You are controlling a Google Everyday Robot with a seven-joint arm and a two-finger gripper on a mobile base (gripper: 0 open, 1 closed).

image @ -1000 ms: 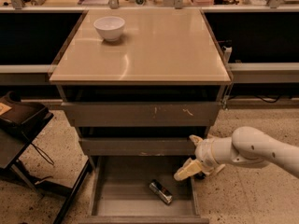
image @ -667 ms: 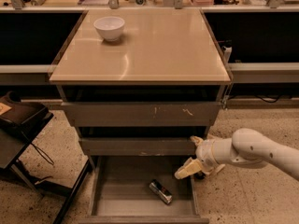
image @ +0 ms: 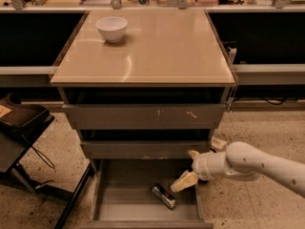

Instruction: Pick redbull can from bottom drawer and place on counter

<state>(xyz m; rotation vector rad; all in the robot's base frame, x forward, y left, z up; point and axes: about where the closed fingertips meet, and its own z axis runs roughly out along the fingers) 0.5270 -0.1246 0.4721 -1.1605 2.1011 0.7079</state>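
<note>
The arm [image: 267, 165] behind the gripper [image: 187, 170], held at 2 o'clock of the redbull can [image: 163, 195], is cut off at the 3 o'clock edge.

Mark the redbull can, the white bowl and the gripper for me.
redbull can [image: 163, 195]: camera view, middle of its side.
white bowl [image: 112, 28]: camera view, outer wall.
gripper [image: 187, 172]: camera view, its middle, above the bottom drawer [image: 124, 197], right of the can.

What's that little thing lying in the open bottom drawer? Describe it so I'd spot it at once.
Start at the grey cabinet under the beige counter; its bottom drawer is pulled open. On its floor lies the redbull can, slim, silver and dark, on its side, alone there, beside the gripper.
</note>
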